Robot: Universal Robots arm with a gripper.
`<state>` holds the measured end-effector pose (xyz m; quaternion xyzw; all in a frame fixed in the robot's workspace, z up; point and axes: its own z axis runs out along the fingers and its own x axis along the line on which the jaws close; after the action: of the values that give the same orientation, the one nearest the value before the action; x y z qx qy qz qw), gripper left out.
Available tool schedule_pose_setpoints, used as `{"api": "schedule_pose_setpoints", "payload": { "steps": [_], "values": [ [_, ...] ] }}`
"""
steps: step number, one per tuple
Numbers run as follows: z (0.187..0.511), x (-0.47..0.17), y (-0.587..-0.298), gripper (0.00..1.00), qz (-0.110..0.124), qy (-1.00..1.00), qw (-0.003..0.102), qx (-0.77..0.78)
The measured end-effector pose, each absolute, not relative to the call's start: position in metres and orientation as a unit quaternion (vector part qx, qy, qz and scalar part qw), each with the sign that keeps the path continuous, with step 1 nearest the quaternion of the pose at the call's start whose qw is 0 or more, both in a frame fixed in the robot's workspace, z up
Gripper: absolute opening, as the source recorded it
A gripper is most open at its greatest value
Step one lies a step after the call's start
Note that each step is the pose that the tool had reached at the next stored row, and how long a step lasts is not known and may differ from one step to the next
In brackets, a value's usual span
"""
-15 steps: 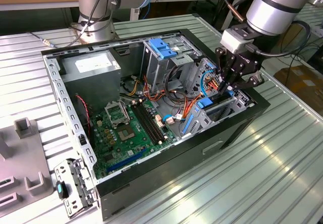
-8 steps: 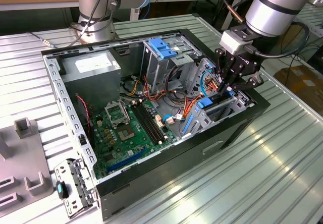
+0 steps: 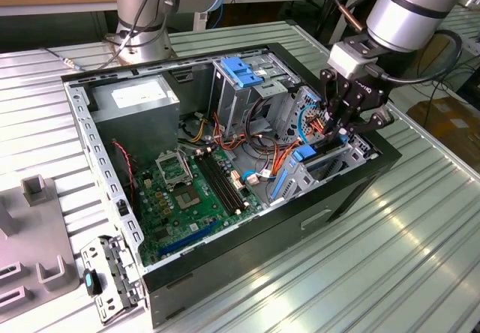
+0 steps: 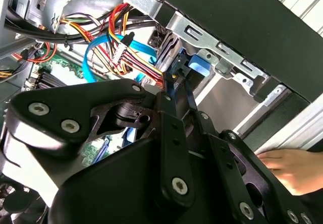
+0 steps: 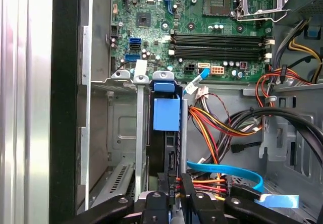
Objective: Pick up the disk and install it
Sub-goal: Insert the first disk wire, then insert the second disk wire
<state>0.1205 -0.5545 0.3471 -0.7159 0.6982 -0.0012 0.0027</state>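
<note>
One claw (image 3: 339,132) here, hanging at the right of the exterior view, over the near-right corner of the one open computer case (image 3: 341,198). It's part open, but honestly, we can't tell whether it's pinching anything. Its tip sits right at the end of the disk (image 5: 165,114) in the first wrist view. We count one disk, standing on edge in a narrow bay between two grey metal rails, with one of its two blue end tabs facing the motherboard (image 5: 202,17). In the exterior view that tab (image 3: 303,153) sits just left of and below the claw.

Right beside the bay runs one flat blue cable (image 5: 227,171), plus a bundle of red, orange and yellow wires (image 5: 212,128). Further out on the board we count four black memory slots (image 5: 222,40) and one processor socket (image 5: 255,2).

Upper middle of the exterior view: one tall drive cage with one blue latch (image 3: 241,70). Upper left: one grey power-supply box (image 3: 135,97). One person's hand (image 4: 290,168) rests outside the case in the second wrist view.
</note>
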Motion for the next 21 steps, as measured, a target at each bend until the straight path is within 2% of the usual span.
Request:
{"api": "schedule_pose_setpoints", "payload": {
  "steps": [5,7,21],
  "values": [
    [0.3527,0.1205,-0.5545,0.23,-0.001,0.698,0.003,-0.716],
    [0.3528,0.1204,-0.5545,0.11,-0.001,0.698,0.003,-0.716],
    [0.3528,0.1176,-0.5546,0.11,-0.001,0.698,0.003,-0.716]
  ]
}}
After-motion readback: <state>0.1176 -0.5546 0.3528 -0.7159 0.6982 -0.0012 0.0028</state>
